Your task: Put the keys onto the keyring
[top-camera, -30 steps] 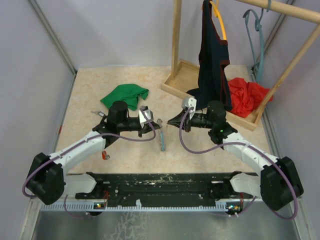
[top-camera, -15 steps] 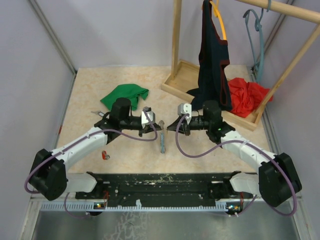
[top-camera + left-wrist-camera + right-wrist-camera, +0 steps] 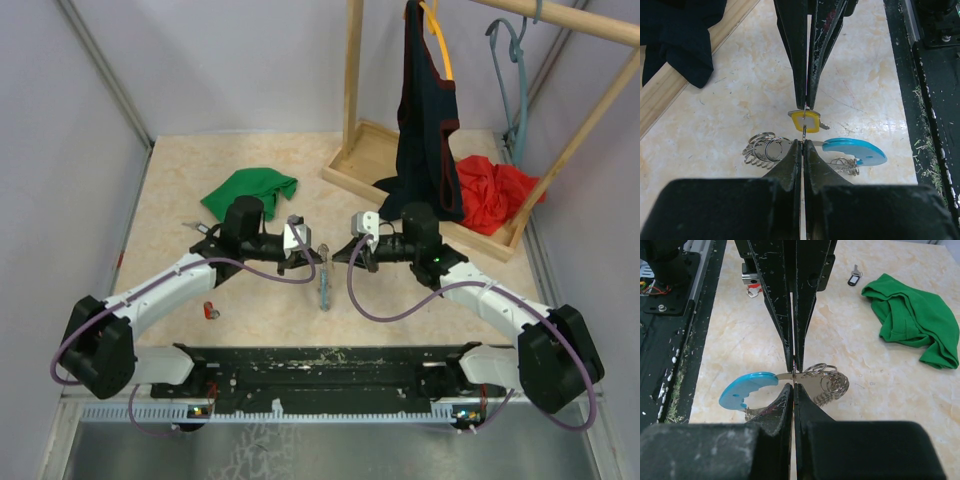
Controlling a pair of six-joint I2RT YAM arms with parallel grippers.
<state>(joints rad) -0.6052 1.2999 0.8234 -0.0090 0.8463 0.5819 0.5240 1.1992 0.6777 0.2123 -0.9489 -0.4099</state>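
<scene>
Two grippers: I am clenching my left gripper (image 3: 802, 142) on the keyring (image 3: 765, 150) and my right gripper (image 3: 806, 107) on the yellow key (image 3: 806, 121), tips meeting above mid-table (image 3: 740, 90).
Surroundings: green cloth (image 3: 915, 315), dark-headed key (image 3: 855, 276) and red-headed key (image 3: 210, 310) are lying well apart.
Behind: wooden rack (image 3: 352, 100) is holding a dark garment (image 3: 425, 120).

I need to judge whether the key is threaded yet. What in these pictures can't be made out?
- Top view: the keyring is too small to show any detail.
- Left wrist view: the keyring's wire is seen edge-on in front of the yellow key, so threading cannot be told.
- Right wrist view: the yellow key does not show, apparently covered by the right gripper.
</scene>
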